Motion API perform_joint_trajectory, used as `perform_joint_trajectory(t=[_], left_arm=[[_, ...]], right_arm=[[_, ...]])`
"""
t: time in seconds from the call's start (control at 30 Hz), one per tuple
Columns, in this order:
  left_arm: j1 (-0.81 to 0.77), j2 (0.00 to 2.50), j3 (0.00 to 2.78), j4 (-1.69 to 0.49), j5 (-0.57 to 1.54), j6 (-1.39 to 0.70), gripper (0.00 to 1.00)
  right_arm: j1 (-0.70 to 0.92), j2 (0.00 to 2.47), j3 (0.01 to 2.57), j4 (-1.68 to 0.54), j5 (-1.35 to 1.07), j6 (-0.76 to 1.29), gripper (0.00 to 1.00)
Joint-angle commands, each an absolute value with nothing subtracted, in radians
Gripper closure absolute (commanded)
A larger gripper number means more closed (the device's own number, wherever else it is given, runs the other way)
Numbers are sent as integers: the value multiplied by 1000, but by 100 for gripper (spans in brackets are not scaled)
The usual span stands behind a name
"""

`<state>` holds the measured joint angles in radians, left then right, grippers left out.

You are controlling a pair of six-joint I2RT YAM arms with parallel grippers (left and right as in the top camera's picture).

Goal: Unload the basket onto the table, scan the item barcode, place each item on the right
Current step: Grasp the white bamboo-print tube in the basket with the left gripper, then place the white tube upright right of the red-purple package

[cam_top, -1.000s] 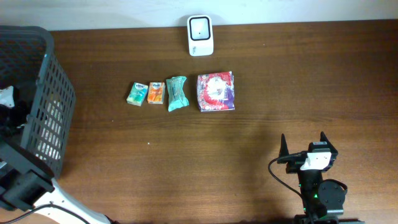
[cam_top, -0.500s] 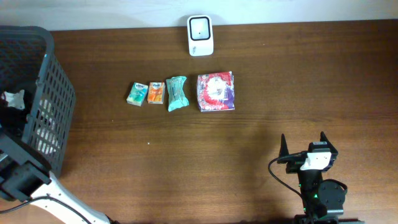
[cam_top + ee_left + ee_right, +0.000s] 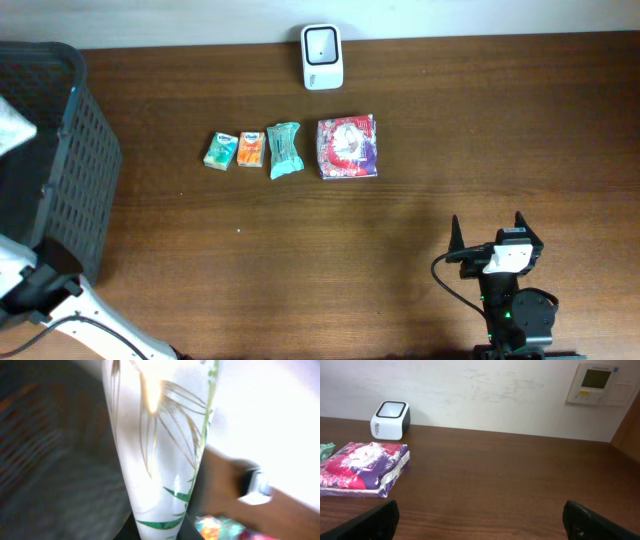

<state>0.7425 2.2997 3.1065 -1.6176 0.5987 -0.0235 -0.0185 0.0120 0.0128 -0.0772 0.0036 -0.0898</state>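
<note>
Item: white film packet printed with green leaves (image 3: 160, 435); judged light, limp, slippery; best pinched at edge.
Left gripper (image 3: 156, 536): clamped on packet.
Right gripper (image 3: 487, 228): spread, empty.

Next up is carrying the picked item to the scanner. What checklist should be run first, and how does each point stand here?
1. Grip: left fingers shut on the white leaf-print packet: ok.
2. Lift: packet clear of the basket rim: cannot tell.
3. Barcode found on the packet: cannot tell; none shows in any view.
4. Target: scanner unobstructed at the table's far edge: ok.
5. Other arm: right fingers open and parked away from the path: ok.
</note>
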Motion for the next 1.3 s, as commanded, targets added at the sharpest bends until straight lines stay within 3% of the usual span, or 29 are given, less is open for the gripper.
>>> perform_joint_trajectory(t=[0.0, 0.13, 0.27, 0.33, 0.5, 0.63, 0.73, 0.93, 0.97, 1.03, 1.17, 1.27], left_arm=[[683, 2172, 3139, -1545, 941, -170, 100], [428, 2167, 3136, -1543, 963, -176, 100], [40, 2169, 3095, -1525, 467, -551, 100], [-165, 2202, 3051, -1442, 305, -623, 100], [-481, 2361, 2809, -1168, 245, -720, 100], [-620, 2512, 2696, -1002, 236, -727, 100], [-691, 2611, 2696, -975, 97, -730, 100], [-748, 2739, 2696, -955, 17, -729, 100], [-745, 2749, 2696, -955, 18, -729, 94], [-741, 2749, 2696, -954, 19, -729, 59], [-743, 2743, 2725, -963, 22, -680, 43], [-731, 2672, 2870, -1028, 21, -551, 38]], right_arm=[[-12, 6, 6, -81, 12, -97, 2], [-12, 6, 6, -82, 12, -97, 2], [-12, 6, 6, -81, 12, -97, 2], [-12, 6, 6, -82, 12, -97, 2], [-12, 6, 6, -82, 12, -97, 2], [-12, 6, 6, -82, 12, -97, 2], [-12, 6, 6, -82, 12, -97, 2], [-12, 6, 6, -81, 12, -97, 2], [-12, 6, 6, -81, 12, -97, 2], [-12, 6, 6, -81, 12, -97, 2], [-12, 6, 6, -82, 12, -97, 2], [-12, 6, 6, -81, 12, -97, 2]])
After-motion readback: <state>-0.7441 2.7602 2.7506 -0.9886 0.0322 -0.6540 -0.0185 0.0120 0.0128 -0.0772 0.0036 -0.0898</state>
